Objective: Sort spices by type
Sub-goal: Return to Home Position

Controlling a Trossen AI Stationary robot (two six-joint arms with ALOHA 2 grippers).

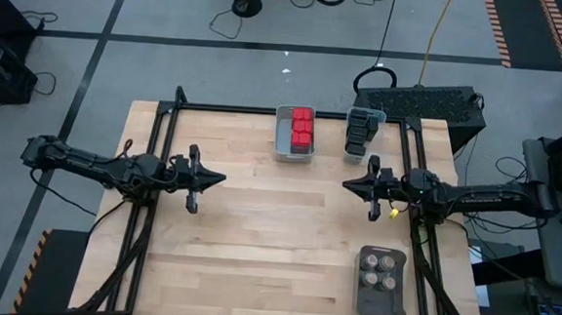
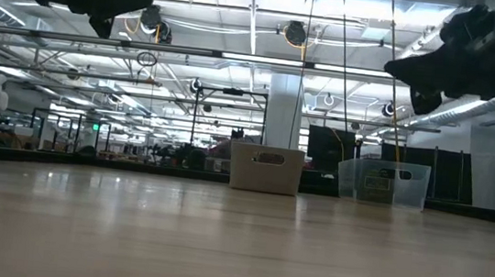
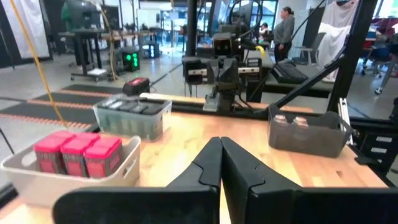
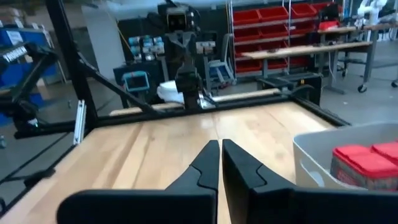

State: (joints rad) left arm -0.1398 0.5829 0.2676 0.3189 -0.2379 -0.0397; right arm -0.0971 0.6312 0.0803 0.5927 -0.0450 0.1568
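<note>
The red-capped blocky spices (image 1: 301,129) sit in a grey bin (image 1: 282,143) at the table's far edge; they also show in the left wrist view (image 3: 78,152) and the right wrist view (image 4: 367,163). The dark black spices (image 1: 361,131) fill a clear bin (image 1: 352,154) beside it. The round jars with tan-brown tops (image 1: 382,269) stand in a dark grey tray (image 1: 382,302) at the near right. My left gripper (image 1: 223,180) is shut and empty, raised over the table's left middle. My right gripper (image 1: 346,184) is shut and empty, raised over the right middle.
Black frame rails (image 1: 150,218) run along the table's left and right sides. The bare wooden tabletop (image 1: 276,235) lies between the two grippers and toward the near edge. A person (image 3: 287,31) stands in the room beyond the table.
</note>
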